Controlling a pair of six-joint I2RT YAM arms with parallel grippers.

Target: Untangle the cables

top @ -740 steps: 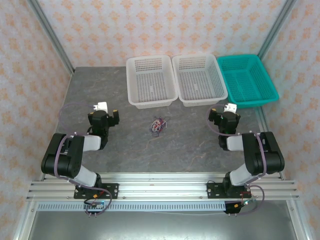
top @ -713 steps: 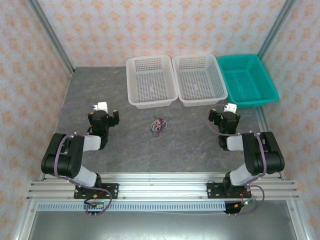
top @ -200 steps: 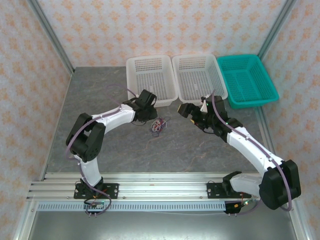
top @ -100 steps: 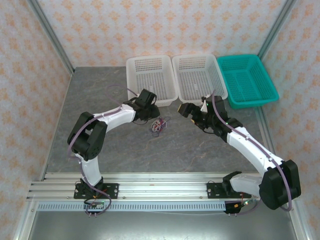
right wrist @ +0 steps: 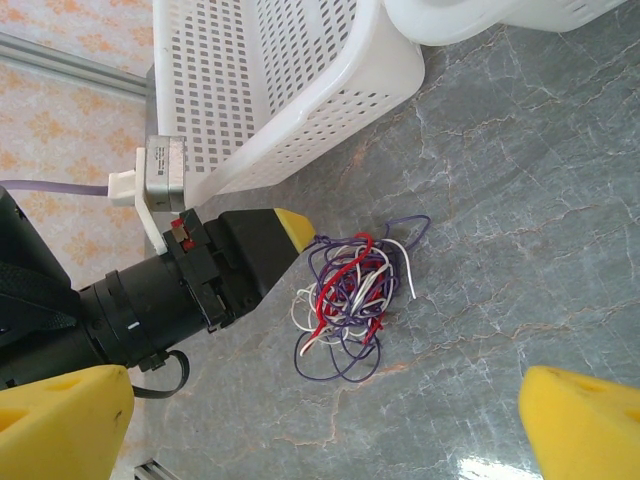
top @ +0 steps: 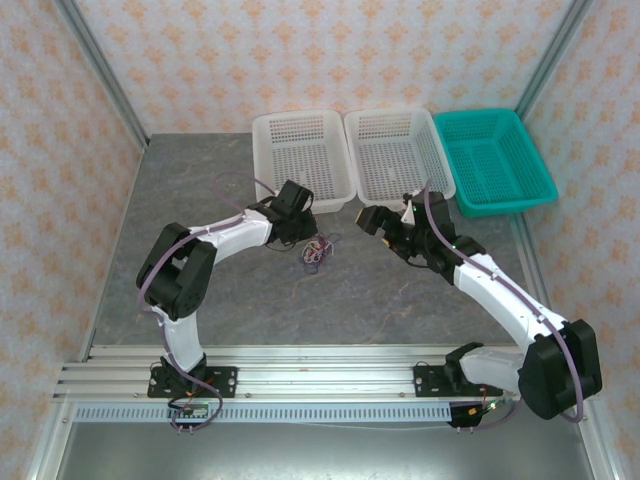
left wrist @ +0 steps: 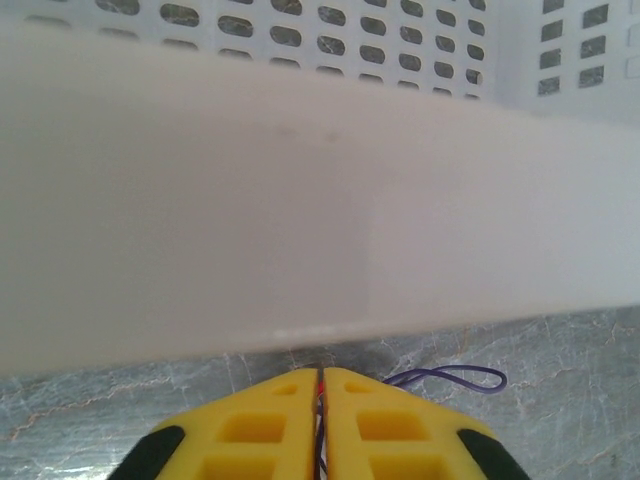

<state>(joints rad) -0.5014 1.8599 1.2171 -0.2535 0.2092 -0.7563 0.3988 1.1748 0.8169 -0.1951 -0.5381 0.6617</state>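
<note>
Yellow pads of left gripper pressed fully together, with a red and a dark strand nipped in the seam. Cables lying as one loose knot of purple, white and red on table, mid-table, just near of white basket. Grip taken at knot's far-left edge, close under basket wall; judged a choice of loose outer strands, easier to draw clear than the dense middle. One purple loop trailing right of fingertips.

Right gripper spread wide, holding nothing, hovering over knot from the right, with a finger either side in its wrist view. Presumably posed so for a counter-grip: one side anchored left, other side to be taken and pulled right.

Knot not yet opened; task judged barely begun. Risk noted: thin wire slipping out of pads, or whole knot dragging along instead of loosening.
</note>
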